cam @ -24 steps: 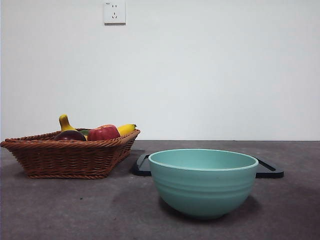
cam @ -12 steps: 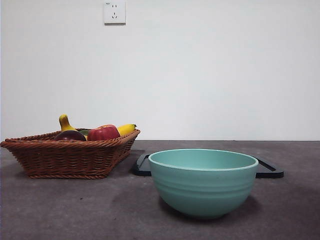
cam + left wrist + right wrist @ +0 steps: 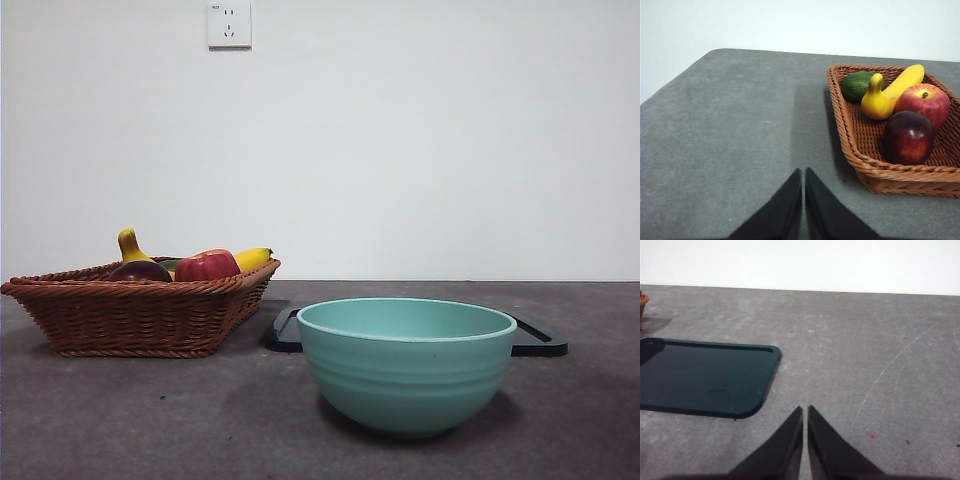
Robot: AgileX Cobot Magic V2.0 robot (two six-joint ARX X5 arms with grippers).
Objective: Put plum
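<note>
plum (image 3: pixel 908 137): dark maroon, nearly round, so no clear long axis; no stem seen, so can't tell which way it points. Lies in the wicker basket (image 3: pixel 875 172) by the near rim in the left wrist view, touching the red apple (image 3: pixel 923 102).
plum, front view (image 3: pixel 140 270): only its top shows over the basket rim (image 3: pixel 130 315), left of the apple (image 3: pixel 207 265).
other fruit: yellow banana (image 3: pixel 890 92) lies w/ its stem end toward the plum side; green avocado (image 3: pixel 857 86) sits beside it at the basket's far corner.
left gripper (image 3: pixel 803 172): fingers pressed together, holding nothing, above bare bench (image 3: pixel 740 140), beside the basket, apart from the plum.
right gripper (image 3: pixel 805 410): fingers closed, empty, over bare bench near the corner of the dark tray (image 3: pixel 705 377).
bowl (image 3: pixel 406 365): teal, upright on the bench, in front of the tray (image 3: pixel 540 345), right of the basket.
wall: white, w/ a socket (image 3: pixel 229 24) above the basket.
</note>
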